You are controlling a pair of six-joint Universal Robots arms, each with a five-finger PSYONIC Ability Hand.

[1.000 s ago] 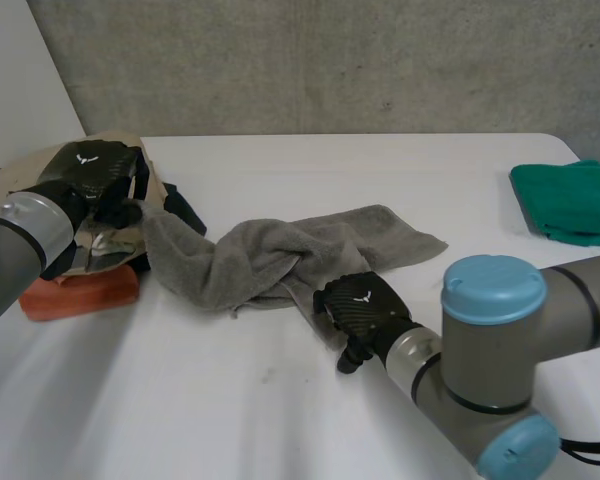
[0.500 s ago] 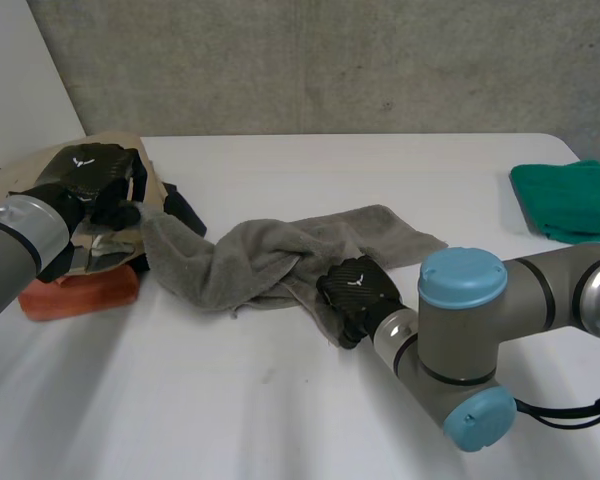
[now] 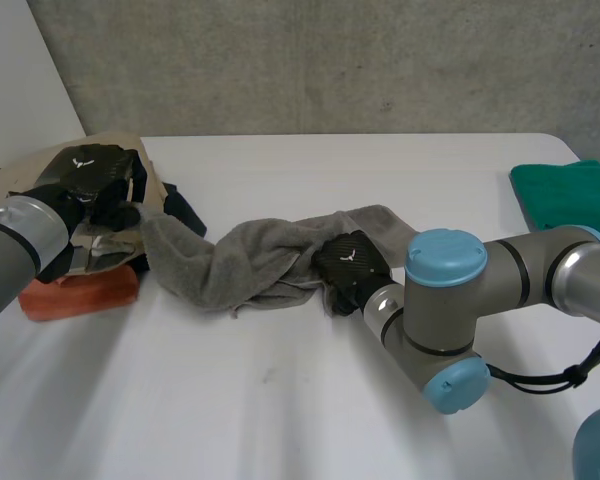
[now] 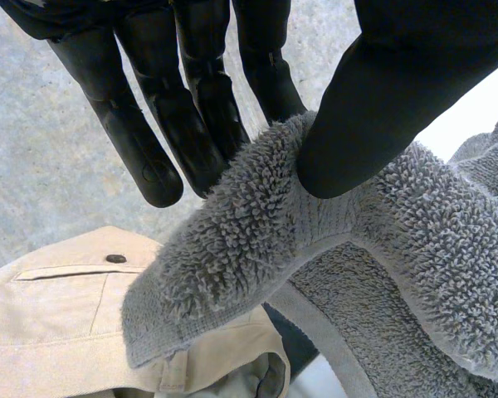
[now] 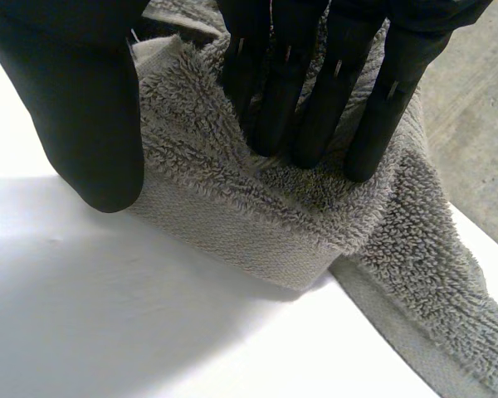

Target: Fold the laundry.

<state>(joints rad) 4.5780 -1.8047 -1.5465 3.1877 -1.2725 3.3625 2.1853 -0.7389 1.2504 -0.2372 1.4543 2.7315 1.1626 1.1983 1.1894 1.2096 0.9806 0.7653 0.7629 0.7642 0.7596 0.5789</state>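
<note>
A grey towel (image 3: 250, 255) lies crumpled across the middle of the table. Its left end rises to my left hand (image 3: 85, 180), above the clothes pile. In the left wrist view the thumb (image 4: 373, 108) and fingers (image 4: 141, 133) pinch a corner of the towel (image 4: 257, 224). My right hand (image 3: 350, 265) sits on the towel's near right part. In the right wrist view its fingers (image 5: 307, 91) dig into a raised fold of the towel (image 5: 257, 215), and the thumb (image 5: 91, 108) stands against the hem on the fold's other side.
A pile at the table's left edge holds a beige garment (image 4: 66, 332), a dark cloth (image 3: 183, 208) and an orange-red cloth (image 3: 80, 292). A green cloth (image 3: 570, 200) lies at the far right edge. A concrete wall runs behind the table.
My right hand has moved from the bare table up onto the towel's near edge and begun closing its fingers on a fold, bunching the towel's right end. The left hand has stayed still.
</note>
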